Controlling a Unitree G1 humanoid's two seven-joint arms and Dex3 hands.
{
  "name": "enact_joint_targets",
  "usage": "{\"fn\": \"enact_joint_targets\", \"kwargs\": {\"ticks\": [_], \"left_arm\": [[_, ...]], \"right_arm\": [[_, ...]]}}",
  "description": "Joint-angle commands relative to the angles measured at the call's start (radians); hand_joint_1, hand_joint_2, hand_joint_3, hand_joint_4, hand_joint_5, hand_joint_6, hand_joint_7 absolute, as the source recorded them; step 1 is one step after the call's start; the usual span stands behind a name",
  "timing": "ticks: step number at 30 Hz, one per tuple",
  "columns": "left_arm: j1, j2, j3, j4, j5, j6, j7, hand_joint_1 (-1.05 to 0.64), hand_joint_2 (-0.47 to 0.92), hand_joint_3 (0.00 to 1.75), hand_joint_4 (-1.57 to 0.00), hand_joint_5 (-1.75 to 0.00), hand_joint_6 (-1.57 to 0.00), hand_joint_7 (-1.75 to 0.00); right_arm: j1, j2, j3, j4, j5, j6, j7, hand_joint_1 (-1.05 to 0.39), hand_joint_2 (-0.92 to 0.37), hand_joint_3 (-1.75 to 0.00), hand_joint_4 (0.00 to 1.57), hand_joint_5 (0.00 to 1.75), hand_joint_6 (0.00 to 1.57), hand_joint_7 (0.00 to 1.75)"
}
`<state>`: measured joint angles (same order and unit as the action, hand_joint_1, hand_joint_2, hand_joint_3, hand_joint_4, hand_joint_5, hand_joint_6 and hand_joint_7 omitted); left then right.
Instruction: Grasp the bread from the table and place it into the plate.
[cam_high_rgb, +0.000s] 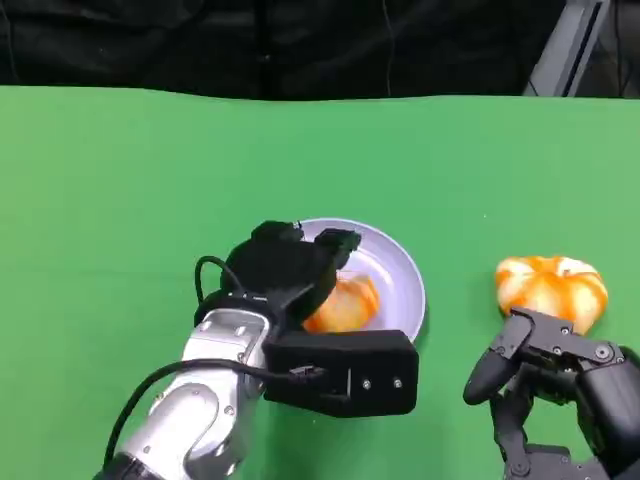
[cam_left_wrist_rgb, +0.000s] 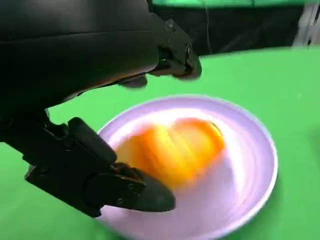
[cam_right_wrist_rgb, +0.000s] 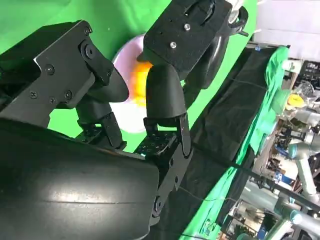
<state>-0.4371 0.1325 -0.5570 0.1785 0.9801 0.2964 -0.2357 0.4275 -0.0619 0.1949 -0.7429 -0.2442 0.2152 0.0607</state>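
A light purple plate (cam_high_rgb: 410, 285) sits on the green table, with an orange-brown bread (cam_high_rgb: 347, 305) lying in it. My left hand (cam_high_rgb: 285, 268) hovers over the plate's left part, fingers spread and holding nothing. In the left wrist view the bread (cam_left_wrist_rgb: 175, 150) rests in the plate (cam_left_wrist_rgb: 250, 175) between the fingers (cam_left_wrist_rgb: 170, 55) and the thumb, apart from both. A second bread (cam_high_rgb: 552, 288) lies on the table at the right. My right hand (cam_high_rgb: 560, 385) stays just in front of it, fingers apart and empty. The right wrist view shows the right hand (cam_right_wrist_rgb: 150, 85), the plate (cam_right_wrist_rgb: 125, 115) and the bread (cam_right_wrist_rgb: 139, 80) beyond.
The green cloth (cam_high_rgb: 120, 200) stretches wide to the left and far side. A black curtain (cam_high_rgb: 300, 40) hangs behind the table's far edge. A black camera mount (cam_high_rgb: 345, 375) on my left forearm sits just in front of the plate.
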Motion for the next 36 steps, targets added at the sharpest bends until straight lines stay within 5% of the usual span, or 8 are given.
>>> {"fn": "enact_joint_targets", "kwargs": {"ticks": [1, 12, 17, 22, 25, 27, 30, 36], "left_arm": [[-0.008, 0.046, -0.007, -0.043, -0.005, 0.018, -0.100, -0.92, 0.92, 0.50, 0.00, 0.00, 0.00, 0.00], [0.141, 0.160, 0.119, -0.292, -0.180, -0.068, -0.130, -0.88, 0.92, 0.57, 0.00, 0.00, -0.01, -0.01], [0.253, 0.162, 0.260, -0.430, -0.366, -0.089, -0.134, -0.59, 0.92, 0.41, -0.14, -0.10, -0.12, -0.05], [0.389, 0.136, 0.390, -0.526, -0.534, -0.187, -0.047, -0.39, 0.92, 0.30, -0.28, -0.54, -0.32, -0.07], [0.481, 0.085, 0.465, -0.503, -0.628, -0.391, 0.103, -0.21, 0.92, 0.19, -0.58, -0.77, -0.69, -0.21], [0.534, 0.061, 0.501, -0.497, -0.671, -0.478, 0.161, -0.14, 0.85, 0.36, -0.71, -0.94, -0.90, -0.26], [0.604, 0.028, 0.544, -0.505, -0.754, -0.548, 0.194, -0.05, 0.56, 0.99, -0.80, -1.14, -1.02, -0.44], [0.722, -0.007, 0.600, -0.494, -0.791, -0.690, 0.254, -0.03, 0.48, 1.28, -0.90, -1.43, -0.91, -1.05]], "right_arm": [[0.006, -0.007, -0.009, -0.019, 0.011, 0.008, 0.005, 0.08, -0.41, -1.36, 0.78, 1.68, 0.74, 1.46], [0.003, -0.008, -0.004, -0.016, 0.009, 0.008, 0.010, 0.09, -0.38, -1.39, 0.78, 1.67, 0.74, 1.45], [0.010, -0.007, 0.006, -0.017, 0.007, 0.005, 0.009, 0.09, -0.39, -1.37, 0.80, 1.70, 0.74, 1.45], [0.013, -0.002, 0.012, -0.029, 0.014, 0.019, 0.012, 0.10, -0.41, -1.38, 0.78, 1.72, 0.73, 1.47], [0.015, 0.000, 0.014, -0.034, 0.016, 0.026, 0.011, 0.10, -0.40, -1.37, 0.77, 1.72, 0.72, 1.47], [0.015, -0.001, 0.014, -0.036, 0.015, 0.031, 0.011, 0.09, -0.41, -1.36, 0.77, 1.72, 0.72, 1.47], [0.016, -0.002, 0.013, -0.039, 0.017, 0.032, 0.012, 0.09, -0.41, -1.35, 0.77, 1.72, 0.72, 1.47], [0.014, -0.010, 0.011, -0.039, 0.021, 0.023, 0.015, 0.09, -0.40, -1.36, 0.77, 1.72, 0.73, 1.48]]}}
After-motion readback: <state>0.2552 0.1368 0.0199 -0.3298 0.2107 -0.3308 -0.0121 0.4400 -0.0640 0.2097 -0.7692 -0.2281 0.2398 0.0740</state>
